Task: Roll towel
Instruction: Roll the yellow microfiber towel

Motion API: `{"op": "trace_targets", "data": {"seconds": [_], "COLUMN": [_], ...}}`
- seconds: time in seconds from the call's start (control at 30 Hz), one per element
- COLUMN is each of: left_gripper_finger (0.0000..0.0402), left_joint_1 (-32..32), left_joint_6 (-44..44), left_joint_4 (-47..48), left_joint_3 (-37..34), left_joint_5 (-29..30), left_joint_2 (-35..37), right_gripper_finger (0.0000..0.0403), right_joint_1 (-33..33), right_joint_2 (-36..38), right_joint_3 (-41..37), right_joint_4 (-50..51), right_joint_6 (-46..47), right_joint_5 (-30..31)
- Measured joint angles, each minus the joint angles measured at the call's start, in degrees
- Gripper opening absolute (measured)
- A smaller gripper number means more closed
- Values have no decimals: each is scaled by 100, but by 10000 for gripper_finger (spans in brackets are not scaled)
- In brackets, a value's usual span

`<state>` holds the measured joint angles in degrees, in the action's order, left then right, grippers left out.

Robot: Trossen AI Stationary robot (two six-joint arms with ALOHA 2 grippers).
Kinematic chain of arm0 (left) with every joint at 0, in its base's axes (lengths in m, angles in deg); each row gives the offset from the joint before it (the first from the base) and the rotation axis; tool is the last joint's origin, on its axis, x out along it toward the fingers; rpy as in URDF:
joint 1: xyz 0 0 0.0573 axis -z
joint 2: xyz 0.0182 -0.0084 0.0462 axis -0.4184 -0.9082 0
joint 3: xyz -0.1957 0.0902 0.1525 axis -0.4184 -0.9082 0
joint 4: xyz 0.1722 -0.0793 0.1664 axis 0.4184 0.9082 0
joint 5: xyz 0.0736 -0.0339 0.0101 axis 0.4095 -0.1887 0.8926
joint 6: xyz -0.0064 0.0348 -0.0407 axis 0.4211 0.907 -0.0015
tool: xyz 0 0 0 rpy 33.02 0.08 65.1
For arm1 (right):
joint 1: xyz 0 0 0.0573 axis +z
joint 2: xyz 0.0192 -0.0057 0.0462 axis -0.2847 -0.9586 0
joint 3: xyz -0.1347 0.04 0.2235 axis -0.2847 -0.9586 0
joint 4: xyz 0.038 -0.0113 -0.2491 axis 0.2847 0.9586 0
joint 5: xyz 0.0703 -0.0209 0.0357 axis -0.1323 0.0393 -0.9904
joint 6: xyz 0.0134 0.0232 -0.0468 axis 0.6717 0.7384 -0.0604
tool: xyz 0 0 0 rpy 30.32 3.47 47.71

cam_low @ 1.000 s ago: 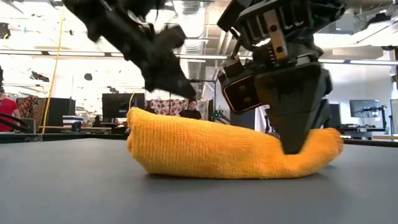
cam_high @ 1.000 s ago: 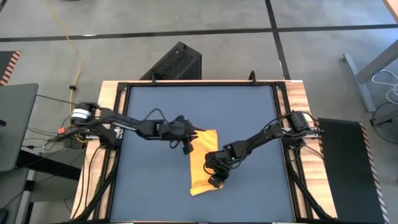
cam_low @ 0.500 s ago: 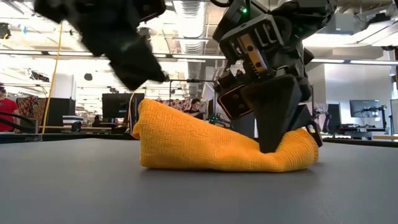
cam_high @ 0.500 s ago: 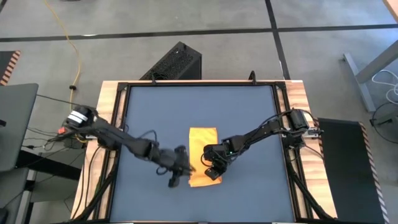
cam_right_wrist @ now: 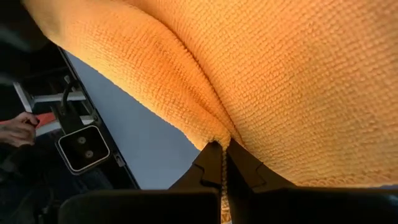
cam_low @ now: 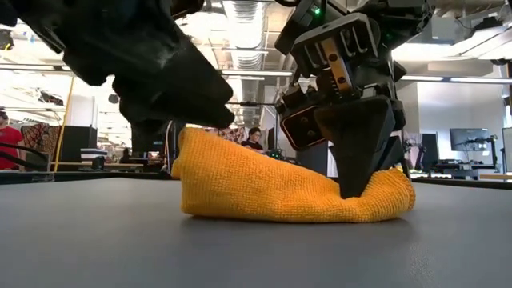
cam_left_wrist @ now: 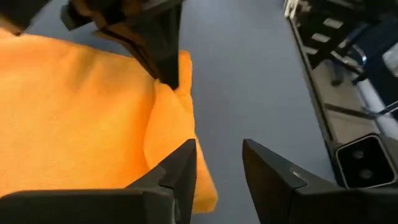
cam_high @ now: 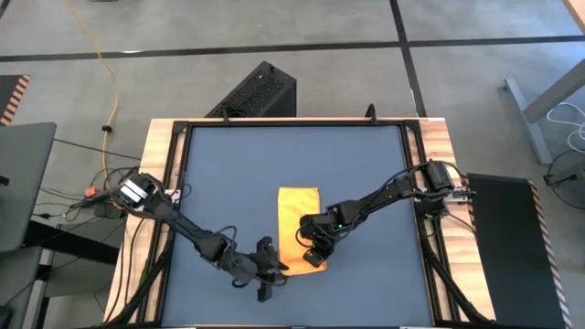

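Right gripper pinched shut on towel near worktop centre, left gripper at 7 o'clock, fingers apart, holding nothing; could easily snag that near corner and undo the fold.

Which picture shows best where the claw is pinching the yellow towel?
The right wrist view: the right tool is shut on a fold of the towel. The low view shows it pressed down; the high view shows it tiny; the left wrist view partly.

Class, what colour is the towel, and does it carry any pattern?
The towel is plain yellow-orange, with no pattern, only a knobbly weave. The right wrist view shows it best.
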<state>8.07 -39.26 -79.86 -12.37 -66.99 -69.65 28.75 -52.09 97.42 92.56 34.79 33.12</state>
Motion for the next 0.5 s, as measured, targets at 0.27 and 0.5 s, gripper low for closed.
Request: {"op": "trace_targets", "data": {"seconds": [0.27,0.5], "left_gripper_finger": [169,196], "left_joint_1": [21,98], "left_joint_6": [-69,1152], "left_joint_4": [1445,1628], "left_joint_3": [777,1376], "left_joint_5": [238,789], "left_joint_2": [-581,-608], "right_gripper_finger": [28,29], "right_joint_1": [-35,-13], "right_joint_2": [2,2], "right_joint_3": [0,0], "right_joint_4": [-3,55], "right_joint_6": [-181,-242], "right_joint_5": [-99,-129]}}
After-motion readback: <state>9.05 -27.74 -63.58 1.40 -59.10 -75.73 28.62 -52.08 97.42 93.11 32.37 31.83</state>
